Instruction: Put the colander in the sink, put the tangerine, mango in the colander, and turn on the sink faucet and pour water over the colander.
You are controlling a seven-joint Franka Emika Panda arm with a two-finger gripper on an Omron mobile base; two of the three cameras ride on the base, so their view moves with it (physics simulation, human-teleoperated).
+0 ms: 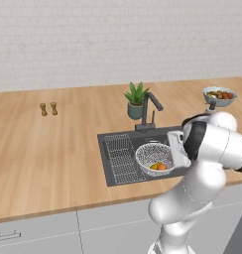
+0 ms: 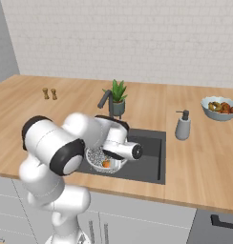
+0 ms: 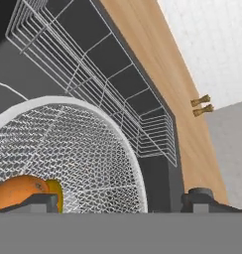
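Observation:
The colander [image 1: 153, 157], a round silvery wire-mesh bowl, sits in the dark grey sink [image 1: 118, 171], right of a flat wire rack. Inside it lie the orange tangerine [image 1: 162, 167] and the yellow mango [image 1: 154, 166], side by side. In the hand view the colander [image 3: 73, 149] is close below, with the tangerine [image 3: 19, 191] and a sliver of mango [image 3: 55, 190] at its lower left. My gripper [image 3: 120, 201] hangs open just above the colander's rim, fingertips [image 3: 41, 202] wide apart and holding nothing. The dark sink faucet [image 1: 149, 106] stands behind the basin, spout angled right.
A flat wire rack [image 1: 120, 158] fills the sink's left part. A potted plant [image 1: 136, 101] stands by the faucet. A soap bottle [image 2: 183, 125] and a bowl of mixed fruit [image 2: 220, 107] are right of the sink. Two small shakers [image 1: 48, 108] stand far left.

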